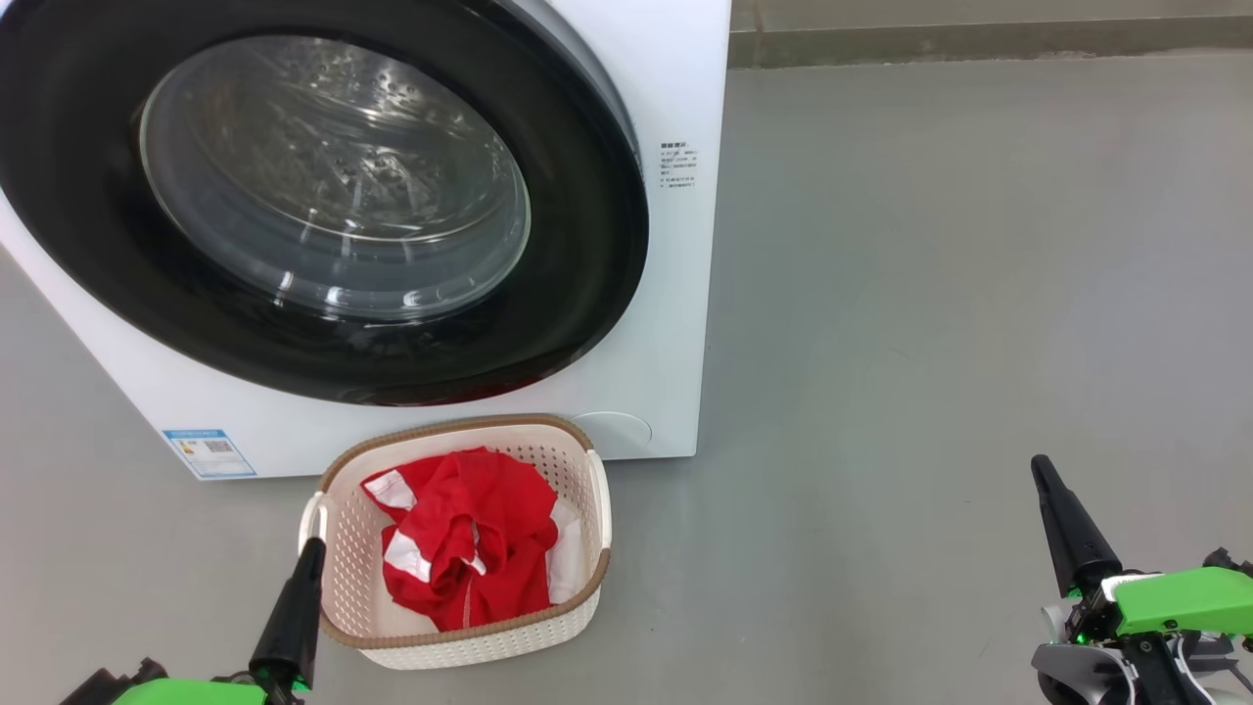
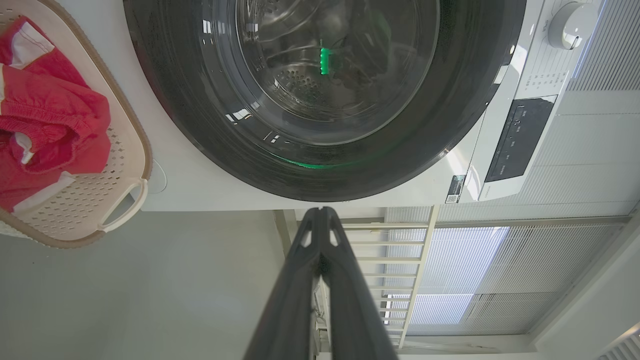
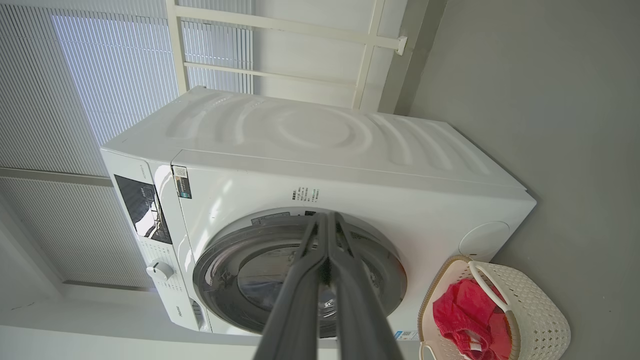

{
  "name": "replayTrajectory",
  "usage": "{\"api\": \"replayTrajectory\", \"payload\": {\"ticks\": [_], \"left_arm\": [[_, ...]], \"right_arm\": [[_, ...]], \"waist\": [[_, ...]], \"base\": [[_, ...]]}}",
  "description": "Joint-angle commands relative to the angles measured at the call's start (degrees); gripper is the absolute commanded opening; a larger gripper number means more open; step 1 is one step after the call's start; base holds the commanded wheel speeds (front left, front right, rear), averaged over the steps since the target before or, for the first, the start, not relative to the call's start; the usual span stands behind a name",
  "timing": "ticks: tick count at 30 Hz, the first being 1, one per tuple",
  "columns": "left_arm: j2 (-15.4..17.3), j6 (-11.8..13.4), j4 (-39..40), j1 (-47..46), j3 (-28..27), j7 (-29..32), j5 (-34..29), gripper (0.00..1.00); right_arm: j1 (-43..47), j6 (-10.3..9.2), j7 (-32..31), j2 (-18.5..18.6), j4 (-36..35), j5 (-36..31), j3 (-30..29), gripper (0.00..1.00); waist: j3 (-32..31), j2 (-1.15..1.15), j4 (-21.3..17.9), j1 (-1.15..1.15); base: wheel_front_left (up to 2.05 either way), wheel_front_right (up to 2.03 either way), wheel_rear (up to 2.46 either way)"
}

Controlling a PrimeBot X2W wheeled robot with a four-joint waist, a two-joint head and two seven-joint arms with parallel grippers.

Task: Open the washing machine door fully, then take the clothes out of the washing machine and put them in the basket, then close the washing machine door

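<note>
Head view, laundry job apparently at its close: shows the washing machine door [image 1: 323, 186] lying shut against the front of the washing machine [image 1: 675, 294], glossy black rim flush with the white panel as far as can be told. Finds the clothes [image 1: 465, 548], red with white panels, heaped inside the basket [image 1: 460, 426], set on the floor [image 1: 930, 294] just in front of the machine and below the door. Catches no red through the glass bowl in the left wrist view, just bare perforated steel and a green reflection, though cannot vouch for the drum's hidden corners. Places the left claw [image 1: 313, 545] low by the basket's left handle, contact impossible to tell, fingers pressed together and gripping nothing. Places the right claw [image 1: 1040, 465] well apart to the right over bare floor, likewise pinched shut and empty. Confirms both pairs of fingers closed tip to tip in the wrist views. Reads, on this evidence, as all three steps done: clothes out and in the basket, door back in place. Leaves, at most, a check that the latch has truly caught, which cannot be judged from here.
</note>
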State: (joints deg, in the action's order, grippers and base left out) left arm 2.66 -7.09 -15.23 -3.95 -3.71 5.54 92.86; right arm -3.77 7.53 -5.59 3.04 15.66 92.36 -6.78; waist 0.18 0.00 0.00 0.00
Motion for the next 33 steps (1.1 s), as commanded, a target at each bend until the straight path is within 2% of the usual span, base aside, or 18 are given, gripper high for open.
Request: {"api": "replayTrajectory", "payload": {"ticks": [1, 33], "left_arm": [[0.74, -0.40, 1.21, -2.18, -2.11, 0.38, -0.11, 0.00], [0.55, -0.40, 1.20, -2.20, -2.39, 0.60, -0.35, 0.00]], "right_arm": [[-2.36, -0.04, -0.40, 0.31, -1.67, 0.32, 0.89, 0.00], [-2.38, -0.04, -0.60, 0.14, -1.66, 0.11, 0.63, 0.00]], "waist": [[0.00, 0.00, 0.00, 0.00], [0.00, 0.00, 0.00, 0.00]], "base": [[0.00, 0.00, 0.00], [0.00, 0.00, 0.00]]}}
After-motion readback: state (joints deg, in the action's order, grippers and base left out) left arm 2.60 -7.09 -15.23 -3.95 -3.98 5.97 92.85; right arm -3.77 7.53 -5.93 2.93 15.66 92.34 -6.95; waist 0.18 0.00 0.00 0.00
